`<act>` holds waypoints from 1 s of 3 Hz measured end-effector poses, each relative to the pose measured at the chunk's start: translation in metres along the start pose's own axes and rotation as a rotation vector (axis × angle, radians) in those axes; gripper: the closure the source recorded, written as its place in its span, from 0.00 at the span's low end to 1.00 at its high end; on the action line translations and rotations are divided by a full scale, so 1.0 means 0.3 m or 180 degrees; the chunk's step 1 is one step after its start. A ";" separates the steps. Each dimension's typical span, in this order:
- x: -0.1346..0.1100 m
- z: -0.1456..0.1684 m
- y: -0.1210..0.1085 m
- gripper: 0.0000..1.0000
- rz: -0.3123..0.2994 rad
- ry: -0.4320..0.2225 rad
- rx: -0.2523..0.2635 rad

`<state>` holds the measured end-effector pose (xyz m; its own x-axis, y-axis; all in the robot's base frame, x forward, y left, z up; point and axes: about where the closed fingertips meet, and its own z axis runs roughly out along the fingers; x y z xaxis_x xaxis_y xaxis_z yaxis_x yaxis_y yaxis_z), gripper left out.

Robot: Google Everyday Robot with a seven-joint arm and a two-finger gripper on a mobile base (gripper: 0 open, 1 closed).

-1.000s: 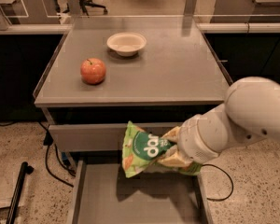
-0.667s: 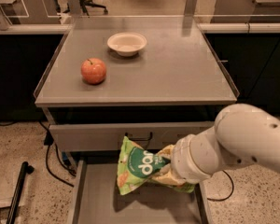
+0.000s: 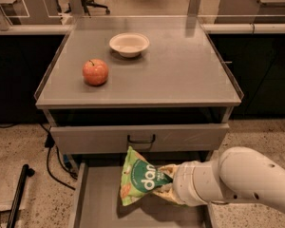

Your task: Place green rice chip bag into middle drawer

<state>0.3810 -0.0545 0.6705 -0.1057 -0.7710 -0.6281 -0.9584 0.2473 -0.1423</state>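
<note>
Reaching in from the lower right, the robot's white arm [image 3: 247, 179] brings its gripper [image 3: 169, 184] over the pulled-out middle drawer [image 3: 97, 204]. The jaws are closed on the right edge of the green rice chip bag [image 3: 140, 182], though the pouch and the wrist hide most of them. The bag hangs tilted, its dark green logo facing the camera, inside the drawer's outline and nearer the right side wall than the left. Its shadow falls on the grey floor below, and whether its lower corner touches that floor cannot be told. Bare floor shows to the left of the bag and in front of it. Directly above, 1 closed drawer front [image 3: 109, 139] carries a small black handle [image 3: 141, 139]. On the cabinet top [image 3: 185, 75] sit 2 things, well apart from the drawer: a red apple [image 3: 95, 72] at the left, and behind it, toward the middle, a shallow pale bowl [image 3: 129, 44] showing only its own pale inside.
</note>
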 end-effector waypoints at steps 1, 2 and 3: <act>0.064 0.073 -0.019 1.00 0.0016 -0.0200 -0.0045; 0.132 0.155 -0.035 1.00 0.0168 -0.0382 -0.0276; 0.143 0.176 -0.042 1.00 0.0204 -0.0368 -0.0293</act>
<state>0.4026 -0.0598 0.6049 -0.1414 -0.6813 -0.7182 -0.9715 0.2349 -0.0315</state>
